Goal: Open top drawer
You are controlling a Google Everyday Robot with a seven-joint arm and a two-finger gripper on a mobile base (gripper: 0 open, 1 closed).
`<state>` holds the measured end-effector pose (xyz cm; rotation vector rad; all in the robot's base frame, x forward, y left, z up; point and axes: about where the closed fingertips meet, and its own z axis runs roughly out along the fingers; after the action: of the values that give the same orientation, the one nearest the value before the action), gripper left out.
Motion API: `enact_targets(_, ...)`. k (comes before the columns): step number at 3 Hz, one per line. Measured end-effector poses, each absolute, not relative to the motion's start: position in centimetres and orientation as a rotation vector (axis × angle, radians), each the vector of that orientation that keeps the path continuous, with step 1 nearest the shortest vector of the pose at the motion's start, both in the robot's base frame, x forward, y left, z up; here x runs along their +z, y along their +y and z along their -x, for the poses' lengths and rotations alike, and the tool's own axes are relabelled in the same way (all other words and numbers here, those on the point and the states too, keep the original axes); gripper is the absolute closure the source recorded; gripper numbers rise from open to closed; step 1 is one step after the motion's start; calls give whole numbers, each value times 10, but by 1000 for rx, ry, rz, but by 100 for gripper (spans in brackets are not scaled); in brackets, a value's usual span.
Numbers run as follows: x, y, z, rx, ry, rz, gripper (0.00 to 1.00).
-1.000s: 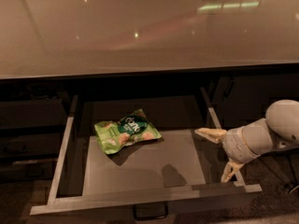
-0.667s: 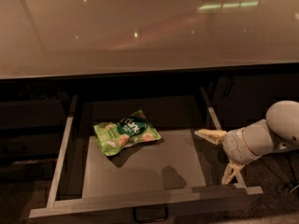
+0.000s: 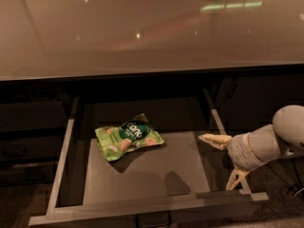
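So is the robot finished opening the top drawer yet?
Nearly, it seems. Done: the top drawer is pulled well out from under the counter, showing its floor and a green snack bag. In hand: nothing; the gripper hangs by the drawer's right rail, jaws open and empty. Left: maybe only backing the gripper away.

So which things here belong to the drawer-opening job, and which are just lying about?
Part of the job: top drawer, pulled out; end effector, open, at the drawer's right rail.
Lying about: green snack bag on the drawer floor; glossy countertop above.
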<state>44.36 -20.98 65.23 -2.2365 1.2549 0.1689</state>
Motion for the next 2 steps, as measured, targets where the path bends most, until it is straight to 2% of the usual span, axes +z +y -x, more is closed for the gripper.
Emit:
enact_targets(1,652,-210,-444,169,1255,2236,0)
enact_targets(2,661,-197,-468,205,1259,2234,0)
